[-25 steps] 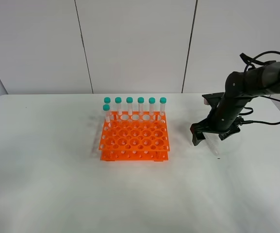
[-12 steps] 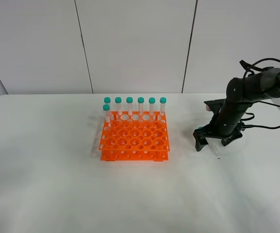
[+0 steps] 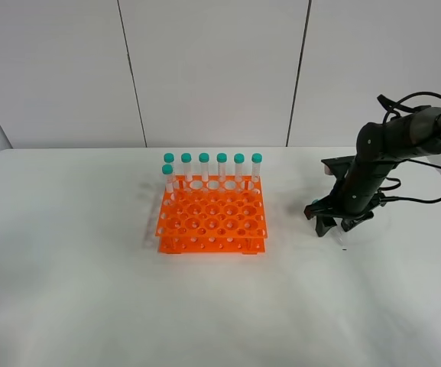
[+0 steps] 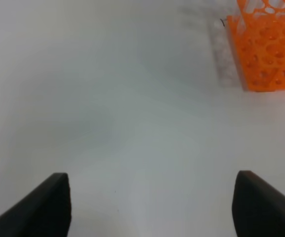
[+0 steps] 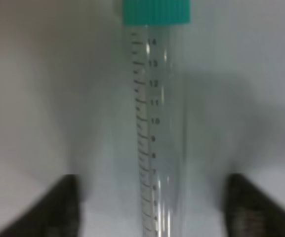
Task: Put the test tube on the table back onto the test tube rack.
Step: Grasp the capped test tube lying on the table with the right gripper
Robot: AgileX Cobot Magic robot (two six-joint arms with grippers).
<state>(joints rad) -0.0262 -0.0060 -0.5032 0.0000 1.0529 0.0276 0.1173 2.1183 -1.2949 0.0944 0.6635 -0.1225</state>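
Since a second ago the right arm has dropped to the desk (image 3: 90, 290) and its right pincer (image 3: 335, 226) has narrowed from wide spread to about half; the rack and the tubes in it have not shifted.

Step in hand, as I judge it: taking hold of the test tube (image 5: 154, 123) that lies flat on the desk, well to the right of the test tube rack (image 3: 212, 218); the grip is not yet made. In the right wrist view the tube lies lengthwise between the two dark fingers (image 5: 58, 207), its teal cap (image 5: 155, 11) pointing away from the camera; a strip of bare desk shows on each side of the tube, so the jaws stand partly spread around it and pinch nothing.

Seven other teal-capped tubes (image 3: 212, 164) stand upright in the rack, six along the back row and one at the left end of the next row; most holes are free.

Off to the left, the left pincer (image 4: 152, 197) hovers spread wide over bare desk, holding nothing, with a corner of the rack in its view.

Next move, in my judgement: close the fingers until they press the tube; lift it; turn it upright, tapered tip down; carry it left to a free hole; lower it straight in.
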